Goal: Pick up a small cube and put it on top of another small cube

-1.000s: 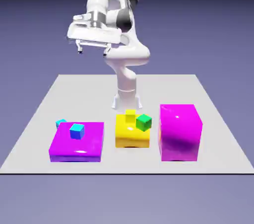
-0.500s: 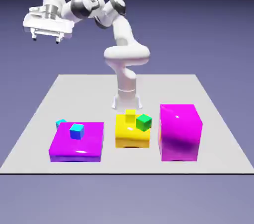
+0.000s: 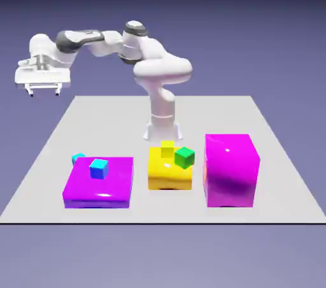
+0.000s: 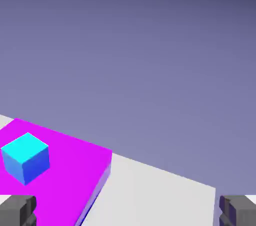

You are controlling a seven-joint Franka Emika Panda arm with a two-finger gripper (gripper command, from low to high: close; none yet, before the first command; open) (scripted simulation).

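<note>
Item: my gripper (image 3: 43, 92). Jaws spread wide, nothing between them; in the hand view both grey fingertips (image 4: 17, 210) sit far apart at the bottom edge. It hangs high, out past the table's (image 3: 255, 121) far corner on the exterior view's left, well apart from everything below.

Item: small cube (image 3: 99, 168), cyan top, darker blue sides. Stands upright on the flat magenta block (image 3: 99, 185), near that block's far edge and about midway along it in the exterior view. Shows in the hand view too (image 4: 25, 164), near the lower left. Looks rigid and sharp-edged, and I judge it very light. Smooth faces may slip under an off-centre squeeze. Best hold: fingers on two opposite side faces, low enough to catch the middle, squared to the faces.

Item: second small cube (image 3: 78, 158), same cyan. Lies on the table just behind the flat magenta block's far left corner; mostly hidden, so I cannot tell whether it touches the block.

Item: yellow block (image 3: 169, 172), middle of the table toward the near edge, carrying a tiny yellow cube (image 3: 167, 148) and a tiny green cube (image 3: 184, 157) side by side.

Item: tall magenta block (image 3: 231, 169), toward the table's right-hand edge. Nothing on it.
</note>
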